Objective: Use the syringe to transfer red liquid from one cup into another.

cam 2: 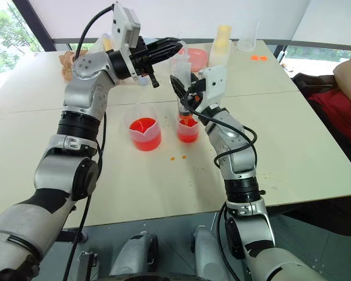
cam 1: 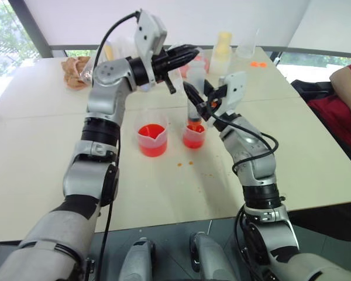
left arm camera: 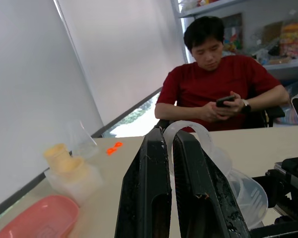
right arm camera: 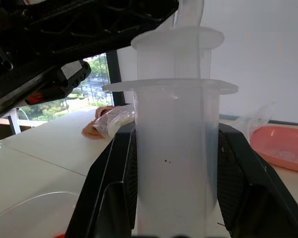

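— Looks like an office or a robotics lab room, not a home.
— Going by what?
— Pale work table (cam 1: pixel 41 175) pushed up against big windows (cam 1: pixel 3 35) with white roller blinds (left arm camera: pixel 114 54) drawn down, trees and a street outside.
— Anything lab-like?
— Clear plastic beakers (cam 1: pixel 152 139) with red liquid (cam 2: pixel 143 126) on the tabletop, a pink tray (left arm camera: pixel 37 218), plastic containers (left arm camera: pixel 72 176).
— And the office side?
— Seated person in a red shirt (left arm camera: pixel 218 82) at the far edge, looking at a phone (left arm camera: pixel 224 100); shelves (left arm camera: pixel 283 34) crowded with boxes behind.
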Tool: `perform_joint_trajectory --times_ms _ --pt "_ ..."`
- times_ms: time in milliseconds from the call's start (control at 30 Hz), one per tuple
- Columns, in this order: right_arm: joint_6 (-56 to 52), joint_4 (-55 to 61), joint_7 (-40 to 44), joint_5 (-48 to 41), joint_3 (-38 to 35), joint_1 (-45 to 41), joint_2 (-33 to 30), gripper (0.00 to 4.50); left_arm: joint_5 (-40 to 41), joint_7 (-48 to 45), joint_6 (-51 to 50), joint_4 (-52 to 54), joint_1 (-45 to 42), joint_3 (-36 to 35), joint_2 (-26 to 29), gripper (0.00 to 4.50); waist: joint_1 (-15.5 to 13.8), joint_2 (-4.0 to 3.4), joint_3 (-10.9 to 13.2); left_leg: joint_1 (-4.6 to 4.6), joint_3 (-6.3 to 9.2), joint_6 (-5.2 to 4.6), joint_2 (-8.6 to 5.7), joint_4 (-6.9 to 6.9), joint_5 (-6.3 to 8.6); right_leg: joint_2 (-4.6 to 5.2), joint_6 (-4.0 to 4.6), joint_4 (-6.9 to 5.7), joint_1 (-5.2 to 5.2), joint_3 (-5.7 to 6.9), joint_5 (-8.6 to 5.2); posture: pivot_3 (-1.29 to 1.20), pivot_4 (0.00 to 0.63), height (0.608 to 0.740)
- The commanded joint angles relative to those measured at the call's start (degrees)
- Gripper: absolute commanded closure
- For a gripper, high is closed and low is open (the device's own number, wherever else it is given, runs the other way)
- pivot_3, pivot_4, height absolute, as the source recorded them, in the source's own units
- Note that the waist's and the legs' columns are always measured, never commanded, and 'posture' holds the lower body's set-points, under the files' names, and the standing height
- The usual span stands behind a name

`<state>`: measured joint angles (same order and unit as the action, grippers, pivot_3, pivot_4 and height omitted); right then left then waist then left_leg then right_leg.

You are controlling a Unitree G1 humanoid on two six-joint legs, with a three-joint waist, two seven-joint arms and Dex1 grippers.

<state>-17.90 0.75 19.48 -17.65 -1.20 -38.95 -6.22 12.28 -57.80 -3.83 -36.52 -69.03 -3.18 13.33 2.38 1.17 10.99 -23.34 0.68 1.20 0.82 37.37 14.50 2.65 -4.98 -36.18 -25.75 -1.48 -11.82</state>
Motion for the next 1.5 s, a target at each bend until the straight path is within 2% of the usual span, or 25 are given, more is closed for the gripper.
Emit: perform_joint_trajectory --times_ms 33,333,433,600,733,867,967,1100,1233,1333,1400,1500 --pt "3.81 2.34 -1.42 -0.8 -3.26 -5.96 -0.47 3.03 0.29 -3.51 -1.89 2.28 2.99 4.8 -2.98 4.47 0.0 0.0 0.0 0.0 0.0 0.0 0.0 0.0 0.0 0.0 0.0 0.0 0.0 0.0 0.0 0.0 0.15 0.74" --pt "3.85 2.74 -1.6 -1.0 -3.54 -6.7 -1.11 3.03 0.99 -2.87 -3.13 3.51 3.91 4.39 -3.31 4.47 0.0 0.0 0.0 0.01 0.0 0.0 0.0 0.0 0.0 0.0 0.0 -0.01 0.0 0.0 0.0 0.0 0.15 0.74" --pt "3.88 2.94 -1.62 -1.03 -3.51 -6.77 -1.08 3.03 3.07 -2.32 -5.0 3.33 2.28 2.31 -2.87 3.41 -0.16 0.0 0.0 0.0 0.0 0.0 0.0 0.0 0.0 0.0 0.0 -0.01 0.0 0.0 0.0 0.0 0.15 0.74" --pt "3.58 3.47 -1.41 -1.1 -3.79 -7.16 -1.13 3.03 6.84 -1.05 -8.09 4.23 0.45 -1.31 -0.69 1.01 0.0 0.0 0.0 -0.01 0.01 0.0 -0.01 0.02 0.0 0.01 0.0 0.0 0.0 0.01 0.0 0.0 0.15 0.74" --pt "-1.64 4.27 -3.57 -5.72 -7.23 -9.49 -1.16 3.03 18.5 0.14 -20.76 10.08 0.41 -9.16 2.68 1.01 0.69 -0.02 0.01 0.05 0.01 0.0 0.03 -0.02 0.0 -0.03 0.0 -0.05 -0.01 -0.01 0.0 0.0 0.15 0.74" --pt "-10.76 4.32 -6.28 -12.85 -13.35 -13.51 -4.83 3.03 18.76 -0.85 -26.65 22.12 8.24 -5.65 8.13 1.01 0.54 -0.06 0.0 0.06 0.04 0.0 0.05 -0.07 0.0 -0.02 0.01 -0.07 -0.01 -0.01 0.0 0.0 0.15 0.74" --pt "-24.51 1.6 -9.7 -19.64 -19.73 -17.02 -11.75 3.03 19.88 -0.26 -32.82 34.66 16.84 -3.19 13.44 1.01 -0.22 -0.05 -0.01 0.05 0.01 0.01 0.04 -0.06 -0.01 0.06 0.01 -0.06 0.0 -0.03 0.01 0.0 0.15 0.74" --pt "-44.68 -7.26 -12.59 -21.15 -22.78 -18.91 -22.84 3.03 23.88 -0.3 -40.05 52.59 28.7 -1.94 20.6 1.01 -0.98 -0.04 -0.01 -0.03 0.01 0.02 0.04 -0.02 -0.01 0.12 0.01 0.05 0.02 -0.04 0.0 0.0 0.15 0.74" --pt "-55.98 -12.1 -8.64 -21.07 -20.11 -16.44 -28.8 3.03 26.01 1.46 -42.94 63.44 37.69 -1.35 24.65 1.01 -1.43 -0.05 -0.01 0.05 -0.07 0.01 0.0 -0.05 -0.01 0.07 0.04 0.14 0.08 -0.1 -0.01 0.0 0.15 0.74" --pt "-64.8 -14.8 -5.83 -22.9 -20.03 -14.34 -27.97 3.03 20.08 0.63 -37.26 67.78 45.42 3.11 28.17 1.01 -0.99 -0.05 -0.01 0.18 -0.09 0.0 0.03 -0.08 0.0 -0.02 0.04 0.14 0.17 -0.15 -0.02 0.0 0.15 0.74" --pt "-65.71 -14.53 -3.49 -22.1 -16.58 -12.96 -28.24 3.03 18.6 1.55 -35.66 68.31 47.79 5.15 28.21 1.01 -1.04 -0.06 -0.01 0.24 -0.13 -0.01 0.03 -0.11 0.0 -0.05 0.05 0.11 0.18 -0.19 -0.02 0.0 0.15 0.74" --pt "-63.64 -17.13 -0.37 -19.44 -11.43 -11.55 -28.39 3.03 20.51 3.69 -36.06 68.95 49.71 5.75 25.44 1.01 -1.19 -0.06 -0.01 0.22 -0.12 -0.01 0.04 -0.03 -0.01 -0.07 0.04 0.13 0.19 -0.19 -0.02 0.0 0.15 0.74"
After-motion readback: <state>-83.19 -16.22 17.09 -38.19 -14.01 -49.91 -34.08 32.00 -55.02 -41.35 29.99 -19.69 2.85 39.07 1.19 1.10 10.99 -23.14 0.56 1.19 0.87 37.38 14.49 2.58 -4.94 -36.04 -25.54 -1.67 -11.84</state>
